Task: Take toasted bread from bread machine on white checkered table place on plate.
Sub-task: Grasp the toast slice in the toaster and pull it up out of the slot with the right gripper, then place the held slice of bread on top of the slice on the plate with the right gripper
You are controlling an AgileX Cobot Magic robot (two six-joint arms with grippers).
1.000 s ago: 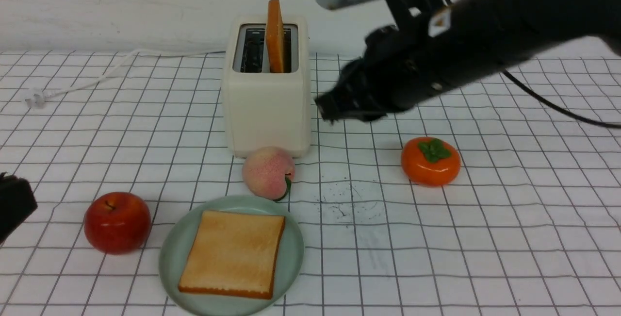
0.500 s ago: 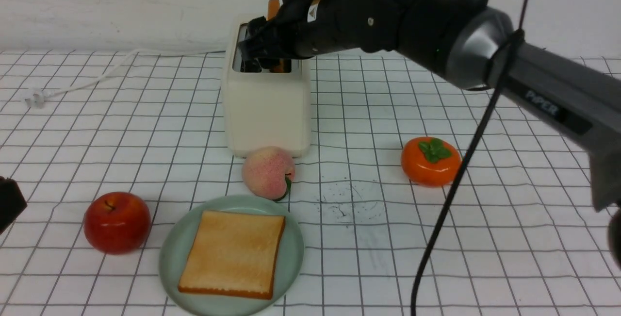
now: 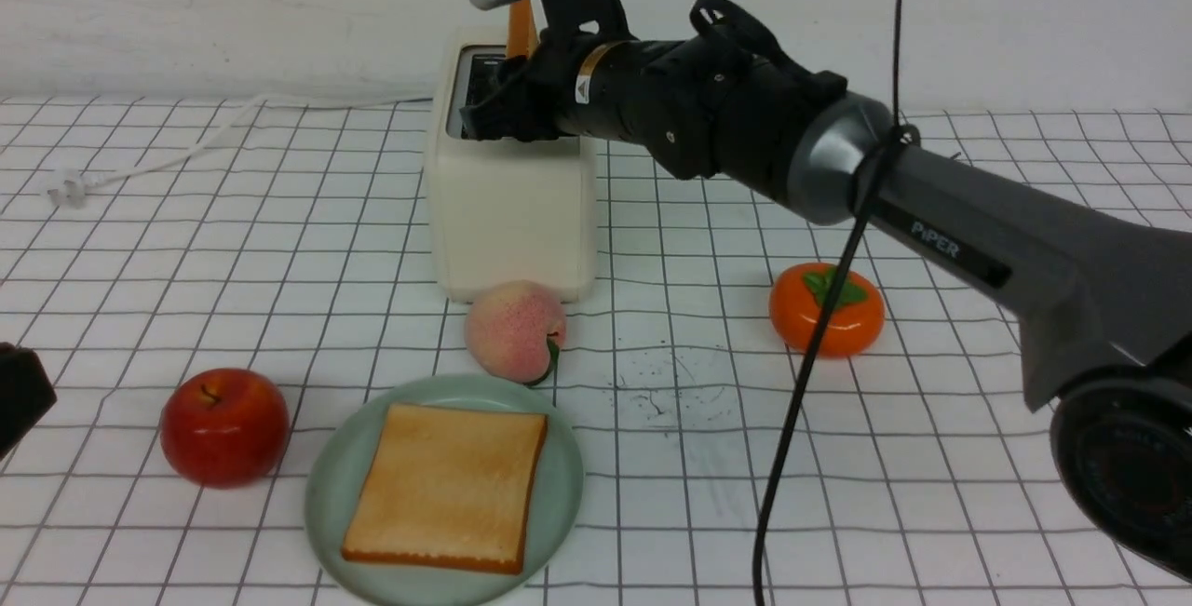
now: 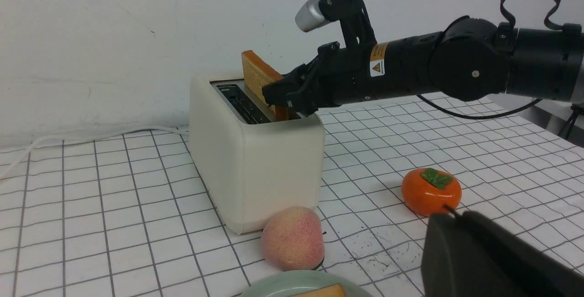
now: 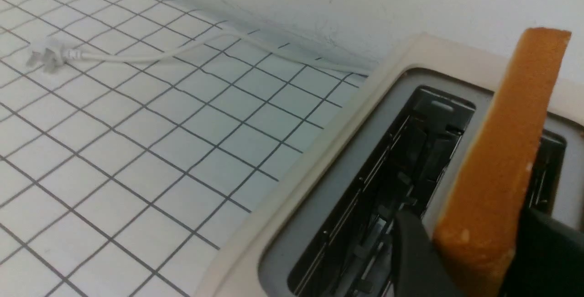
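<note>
One slice of toasted bread (image 3: 520, 29) stands upright in the right slot of the cream bread machine (image 3: 512, 215) at the back of the white checkered table (image 3: 931, 457). My right gripper (image 3: 503, 117) reaches over the machine's top. In the right wrist view its dark fingers (image 5: 413, 251) are either side of the slice (image 5: 506, 151). A second slice (image 3: 447, 485) lies flat on the pale green plate (image 3: 326, 494) near the front. My left gripper (image 4: 449, 215) is shut and holds nothing, raised at the table's left edge (image 3: 19, 397).
A peach (image 3: 514, 331) sits between the bread machine and the plate. A red apple (image 3: 223, 426) lies left of the plate, an orange persimmon (image 3: 827, 310) to the right under my right arm. The white cord (image 3: 186, 145) runs left along the wall.
My right arm swung from beside the bread machine to over its top, and its jaws opened and are now closing round the standing slice. The left gripper stayed shut.
</note>
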